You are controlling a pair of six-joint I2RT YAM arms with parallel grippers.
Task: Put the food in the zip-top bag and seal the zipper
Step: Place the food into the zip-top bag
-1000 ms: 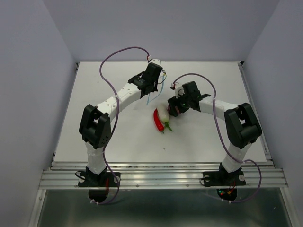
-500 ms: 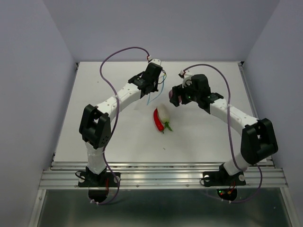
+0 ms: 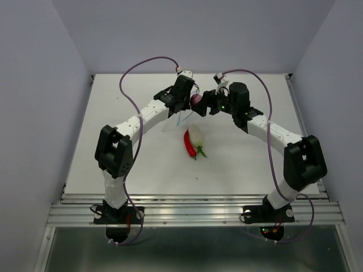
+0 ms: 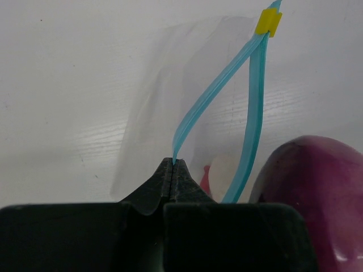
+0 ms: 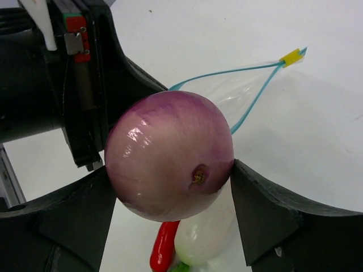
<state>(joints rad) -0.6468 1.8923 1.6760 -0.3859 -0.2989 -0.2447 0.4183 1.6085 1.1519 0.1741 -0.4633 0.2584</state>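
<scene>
My left gripper (image 4: 173, 165) is shut on one lip of the light-blue zipper (image 4: 212, 96) and holds the clear zip-top bag (image 4: 164, 79) off the table. The bag's mouth is open, and the two strips meet at a yellow slider (image 4: 267, 22). My right gripper (image 5: 170, 170) is shut on the purplish-pink ball (image 5: 170, 153) and holds it in the air right beside the open mouth (image 3: 197, 100). The white egg-shaped vegetable (image 3: 196, 135) and the red chili (image 3: 189, 144) lie together on the table below; both also show in the right wrist view, the vegetable (image 5: 207, 238) and the chili (image 5: 163, 249).
The white table (image 3: 130, 164) has a raised rail along its right edge (image 3: 306, 130) and grey walls on three sides. The two wrists are close together over the far middle, with purple cables looping above them.
My right gripper has moved from beside the white vegetable toward the far left, carrying the purple ball up to the bag's mouth. The left gripper and the bag have stayed put.
</scene>
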